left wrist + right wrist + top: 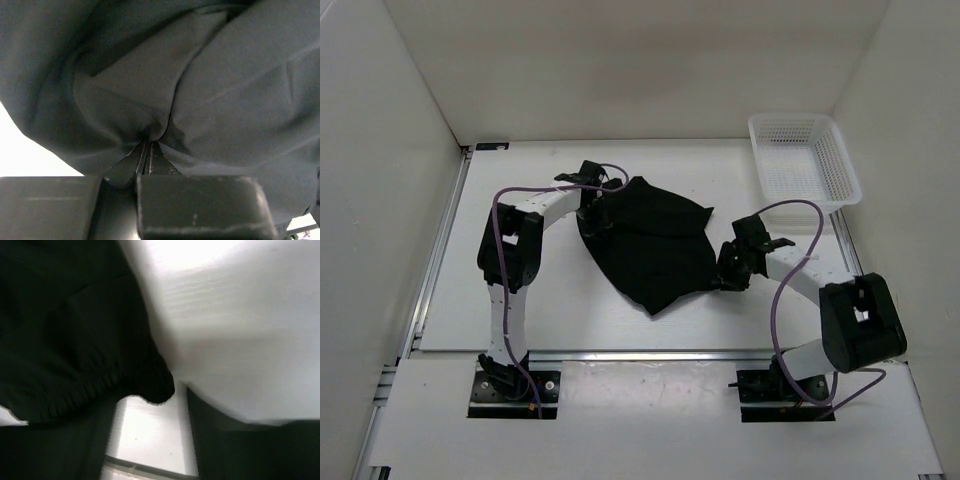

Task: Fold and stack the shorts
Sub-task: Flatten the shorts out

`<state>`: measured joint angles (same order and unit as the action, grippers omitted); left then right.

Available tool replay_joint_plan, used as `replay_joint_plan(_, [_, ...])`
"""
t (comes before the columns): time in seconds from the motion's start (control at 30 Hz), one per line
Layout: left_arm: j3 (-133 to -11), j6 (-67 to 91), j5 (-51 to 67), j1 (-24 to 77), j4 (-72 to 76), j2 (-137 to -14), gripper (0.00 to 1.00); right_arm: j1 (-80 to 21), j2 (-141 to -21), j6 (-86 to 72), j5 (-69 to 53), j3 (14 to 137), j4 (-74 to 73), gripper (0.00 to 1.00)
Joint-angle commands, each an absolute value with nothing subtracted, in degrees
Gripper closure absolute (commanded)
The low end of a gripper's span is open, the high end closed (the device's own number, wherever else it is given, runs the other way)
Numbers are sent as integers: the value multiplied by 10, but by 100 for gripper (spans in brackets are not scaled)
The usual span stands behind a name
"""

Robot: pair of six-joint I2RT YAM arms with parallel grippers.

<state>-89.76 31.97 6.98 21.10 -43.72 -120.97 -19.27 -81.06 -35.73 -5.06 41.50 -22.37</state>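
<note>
**Top view**
- Shorts (655, 245): one black pair, lying rumpled mid-counter (570, 310) between the two arms. One corner points toward the near edge.
- Left fingers (593, 216): at the left edge of the shorts, on the cloth.
- Right fingers (728, 272): at the right corner of the shorts.
- White mesh basket (805, 165): in the far right corner, close to the right wall and well apart from the shorts.
- Bare counter shows beyond the far edge of the shorts, at the near left, and between the shorts and the basket.

**Left wrist view**
- Left fingers (129, 162): together, clamped on a pinch of the shorts (200, 100).
- Creases run outward from the pinch, and cloth fills almost the whole frame.
- A sliver of counter (15, 145) shows at the lower left.

**Right wrist view**
- Right fingers (200, 440): apart, with pale counter (145, 440) visible in the gap between them.
- Shorts (75, 340): a gathered, ribbed edge crosses the left half, and its rounded end hangs at the mouth of the gap.
- The frame is too blurred to tell whether the cloth touches either finger.
- The right half is open white surface.
</note>
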Motion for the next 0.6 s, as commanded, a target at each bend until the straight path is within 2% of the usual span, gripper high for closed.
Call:
replay_joint_plan(0.0, [-904, 316, 84, 211, -436, -1157, 90, -191, -840, -346, -72, 451, -182, 68])
replay_joint_plan(0.03, [-898, 316, 84, 211, -436, -1149, 90, -191, -846, -338, -62, 463, -182, 79])
replay_joint_plan(0.07, [-898, 316, 84, 211, -436, -1137, 90, -191, -852, -332, -55, 481, -188, 97])
replay_joint_plan(0.1, [-898, 316, 84, 211, -436, -1130, 90, -184, -866, -317, -42, 533, -198, 100])
replay_joint_plan(0.17, [-910, 322, 90, 206, -436, -1120, 90, -178, -881, -295, -27, 606, -238, 100])
replay_joint_plan(0.33, [-968, 345, 140, 185, -441, -1102, 90, -185, -940, -216, 5, 923, -323, 100])
replay_joint_plan(0.4, [-990, 351, 145, 179, -441, -1087, 90, -208, -946, -195, 12, 980, -349, 100])
replay_joint_plan(0.43, [-990, 351, 145, 179, -441, -1080, 79, -220, -940, -184, 12, 994, -349, 100])
replay_joint_plan(0.5, [-982, 351, 145, 167, -453, -1064, 39, -269, -906, -140, 26, 981, -349, 100])
replay_joint_plan(0.53, [-973, 351, 145, 161, -461, -1040, 0, -288, -891, -123, 35, 931, -341, 100])
replay_joint_plan(0.57, [-963, 351, 145, 155, -468, -1024, 0, -310, -857, -102, 60, 898, -336, 100])
